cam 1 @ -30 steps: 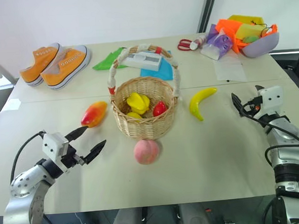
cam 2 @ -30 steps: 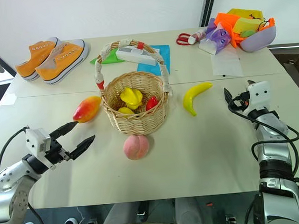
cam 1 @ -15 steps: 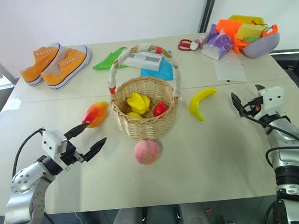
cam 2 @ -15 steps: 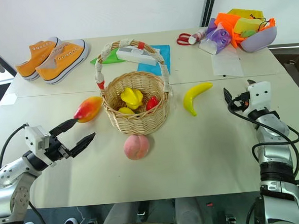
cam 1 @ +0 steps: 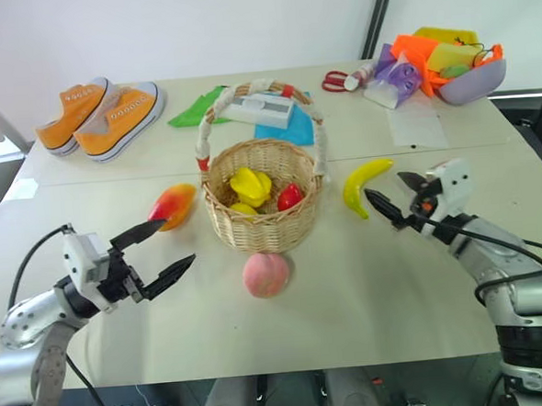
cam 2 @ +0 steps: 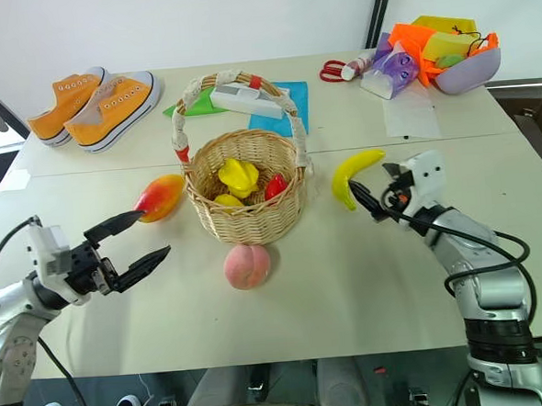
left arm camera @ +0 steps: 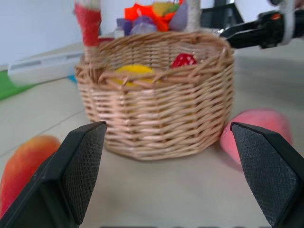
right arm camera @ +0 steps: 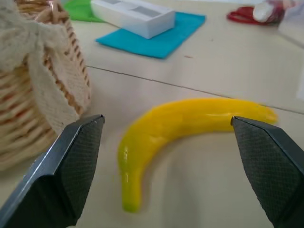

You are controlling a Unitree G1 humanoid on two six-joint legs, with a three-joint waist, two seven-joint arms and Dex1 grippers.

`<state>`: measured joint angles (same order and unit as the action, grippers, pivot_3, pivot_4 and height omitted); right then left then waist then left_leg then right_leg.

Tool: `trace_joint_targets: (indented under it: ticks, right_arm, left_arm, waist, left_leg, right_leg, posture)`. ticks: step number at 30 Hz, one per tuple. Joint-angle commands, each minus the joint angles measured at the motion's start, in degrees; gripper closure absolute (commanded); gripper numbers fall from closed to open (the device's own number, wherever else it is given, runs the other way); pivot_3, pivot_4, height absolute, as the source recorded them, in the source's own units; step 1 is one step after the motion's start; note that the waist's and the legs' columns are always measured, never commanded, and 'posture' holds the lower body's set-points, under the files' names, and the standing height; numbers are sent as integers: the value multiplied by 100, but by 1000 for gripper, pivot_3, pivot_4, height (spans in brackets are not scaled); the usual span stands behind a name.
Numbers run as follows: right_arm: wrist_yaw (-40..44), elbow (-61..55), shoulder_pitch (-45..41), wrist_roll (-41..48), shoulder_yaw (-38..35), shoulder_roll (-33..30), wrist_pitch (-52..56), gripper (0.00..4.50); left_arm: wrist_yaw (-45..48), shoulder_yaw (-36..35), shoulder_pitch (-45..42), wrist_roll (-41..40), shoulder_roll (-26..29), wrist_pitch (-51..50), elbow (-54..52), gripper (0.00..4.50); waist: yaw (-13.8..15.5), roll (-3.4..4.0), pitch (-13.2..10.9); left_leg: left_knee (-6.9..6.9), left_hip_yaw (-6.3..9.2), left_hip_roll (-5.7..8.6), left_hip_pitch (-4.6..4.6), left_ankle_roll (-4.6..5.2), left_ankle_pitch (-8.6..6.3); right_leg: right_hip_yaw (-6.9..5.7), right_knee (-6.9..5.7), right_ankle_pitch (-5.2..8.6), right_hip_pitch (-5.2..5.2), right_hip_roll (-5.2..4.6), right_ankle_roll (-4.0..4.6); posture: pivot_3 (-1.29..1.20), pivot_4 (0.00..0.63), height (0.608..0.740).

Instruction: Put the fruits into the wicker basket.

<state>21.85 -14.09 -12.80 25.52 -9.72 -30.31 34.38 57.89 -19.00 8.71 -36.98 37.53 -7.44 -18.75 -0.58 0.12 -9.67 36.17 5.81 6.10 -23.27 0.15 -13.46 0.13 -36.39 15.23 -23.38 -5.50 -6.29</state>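
The wicker basket (cam 1: 264,206) stands mid-table with two yellow pieces (cam 1: 250,184) and a red piece (cam 1: 290,196) inside. An orange-red mango (cam 1: 172,206) lies just left of it, a pink peach (cam 1: 266,274) just in front, and a yellow banana (cam 1: 364,184) to its right. My left gripper (cam 1: 179,239) is open above the table, below the mango, pointing at the basket (left arm camera: 156,95). My right gripper (cam 1: 383,184) is open, just right of the banana (right arm camera: 190,126) and pointing at it. Neither holds anything.
Orange sneakers (cam 1: 100,115) sit at the back left. A white box (cam 1: 261,109) on a blue cloth (cam 1: 289,128) and a green cloth (cam 1: 196,111) lie behind the basket. Red scissors (cam 1: 337,79), a paper sheet (cam 1: 416,120) and a lavender bowl (cam 1: 470,78) of colourful items are at the back right.
My right gripper has swung left from the table's right side to just beside the banana. My left gripper has risen slightly and turned a little. The fruits and basket have not moved.
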Motion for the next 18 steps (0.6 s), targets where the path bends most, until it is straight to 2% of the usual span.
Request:
trace_joint_targets:
  ticks: [1,5,10,18]
  right_arm:
    - [-656,-298,-303,-420,388,223,544,51]
    - [-918,-340,-361,-784,755,383,808,51]
    - [-1036,-341,-387,-939,842,499,1015,51]
    - [-1257,291,-471,-1384,893,750,866,51]
  left_arm:
    - [81,20,58,-286,141,-242,-595,0]
    - [368,90,313,-179,275,-215,-808,0]
    - [416,85,250,-172,303,-179,-823,0]
    - [277,227,181,-47,178,-145,-785,0]
  waist:
    - [-1,-3,0]
    - [-4,0,-1]
    - [3,-1,-1]
    - [-19,-1,-1]
  left_leg:
    - [-1,0,-1,-2,0,0]
    - [-8,0,0,-4,0,0]
    - [-4,0,1,-6,0,0]
    - [-5,0,-1,-5,0,0]
  right_leg:
    - [-1,3,0,-1,1,0]
    - [0,6,-4,-5,0,-7]
    - [-2,8,-3,-4,1,-5]
    - [-2,6,-7,-5,4,-12]
  posture:
    - [0,150,740]
    - [0,150,740]
    - [0,150,740]
    - [0,150,740]
